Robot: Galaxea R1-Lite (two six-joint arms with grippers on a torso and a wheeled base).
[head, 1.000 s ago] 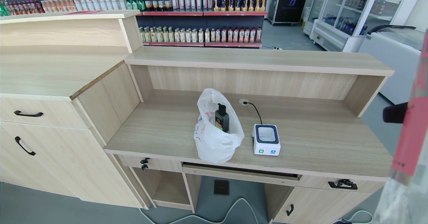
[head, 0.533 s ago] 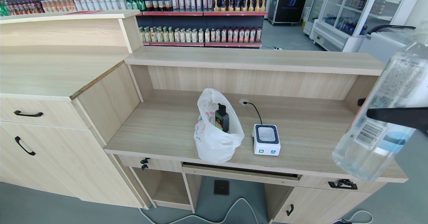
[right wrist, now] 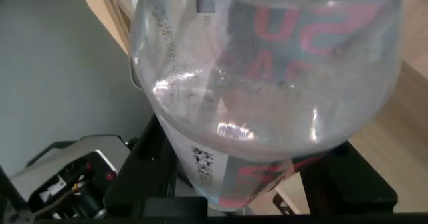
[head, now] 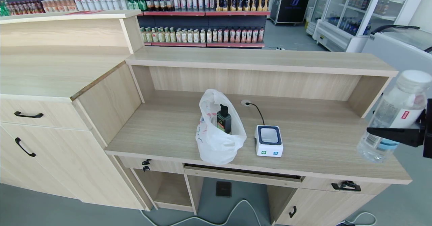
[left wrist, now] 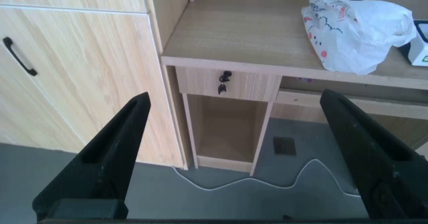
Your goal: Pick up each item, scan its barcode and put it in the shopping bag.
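Observation:
A clear plastic bottle [head: 393, 116] with a white cap and red-and-white label hangs beside the counter's right end, held upright with a slight tilt by my right gripper [head: 398, 134], which is shut on its lower half. In the right wrist view the bottle [right wrist: 267, 83] sits between dark fingers [right wrist: 150, 164]. A white shopping bag [head: 217, 133] stands mid-counter with a dark pump bottle [head: 223, 118] inside. The white barcode scanner [head: 268, 140] lies just right of the bag. My left gripper [left wrist: 234, 164] is open, low in front of the counter's left part, with nothing between its fingers.
The wooden counter [head: 320, 135] has a raised back shelf [head: 256, 59] and a tall cabinet [head: 50, 84] on its left. The scanner's cable [head: 257, 110] runs to a hole in the desk. Drink shelves and fridges stand behind. Drawer handles [head: 345, 186] sit under the counter edge.
The bottle in my right gripper has moved away from the camera and toward the counter's right end, and has turned from steeply tilted to nearly upright. Bag and scanner are unmoved.

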